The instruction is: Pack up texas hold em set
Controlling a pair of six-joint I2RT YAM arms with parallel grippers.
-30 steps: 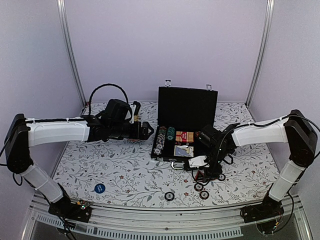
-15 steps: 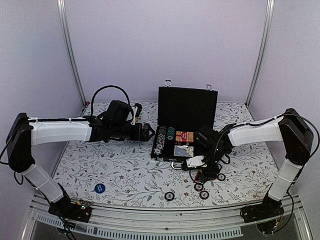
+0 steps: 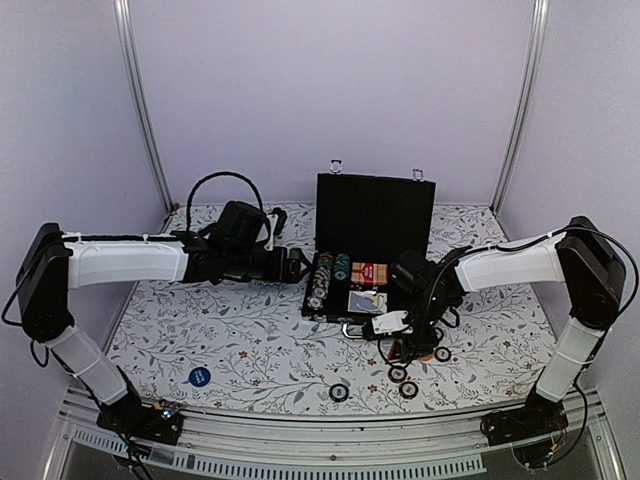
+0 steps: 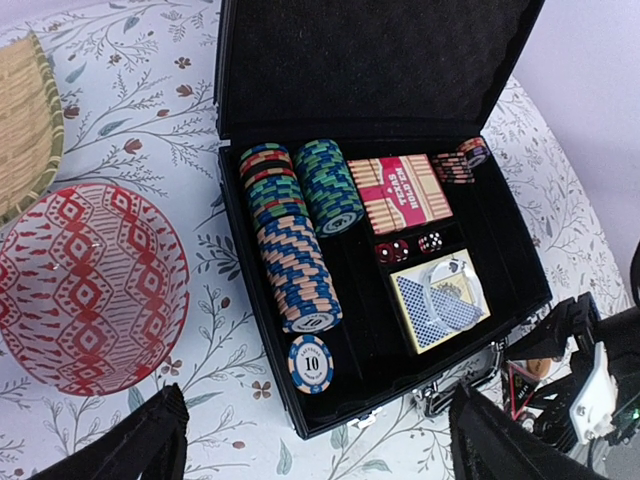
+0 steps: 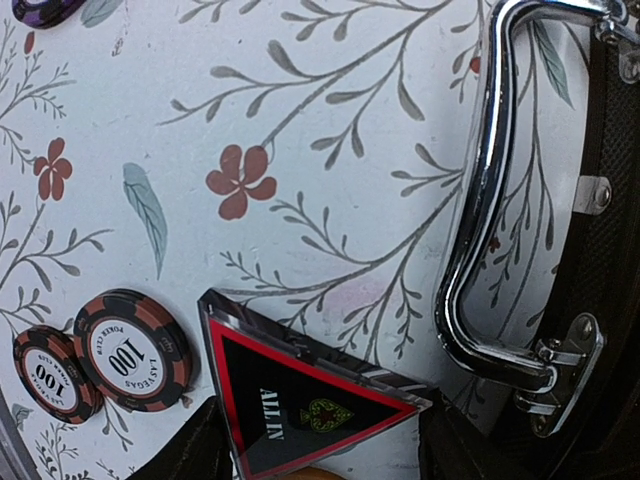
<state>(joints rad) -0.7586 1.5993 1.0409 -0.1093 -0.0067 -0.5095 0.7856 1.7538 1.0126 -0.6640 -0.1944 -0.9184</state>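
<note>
**A:** Where does the pack-up stand?

**B:** The black case (image 3: 375, 210) sits open at the middle of the table (image 3: 250, 340). The chip rows (image 4: 295, 260) and card decks (image 4: 405, 190) are already in their slots. The red triangle (image 5: 300, 400) lies flat on the table just in front of the silver handle (image 5: 480, 250). Several loose chips (image 3: 409, 388) and a blue disc (image 3: 199, 376) lie nearer the arms.

**A:** And the fingers?

**B:** The right gripper (image 5: 322, 420) is down over the triangle, with one finger on each side of it, partly spread. Whether they already press its edges cannot be told. The left gripper (image 4: 318, 395) hovers just left of the case, fingers spread wide, holding nothing.

**A:** What could go wrong?

**B:** The likeliest trouble is the triangle itself. It looks thin and glossy, and its edges slant. Closing fingers may wedge it outward instead of pinching it, so it could skid toward the handle or slide under a fingertip. One corner lies near the handle, so a lift could catch there and twist the triangle loose.

**A:** Anything else?

**B:** Two brown-rimmed chips (image 5: 130, 350) lie just beside one of the right gripper's fingers, and a sideways nudge would scatter them. Both arms are also close to the case, so carrying the triangle in risks a bump between them.
</note>
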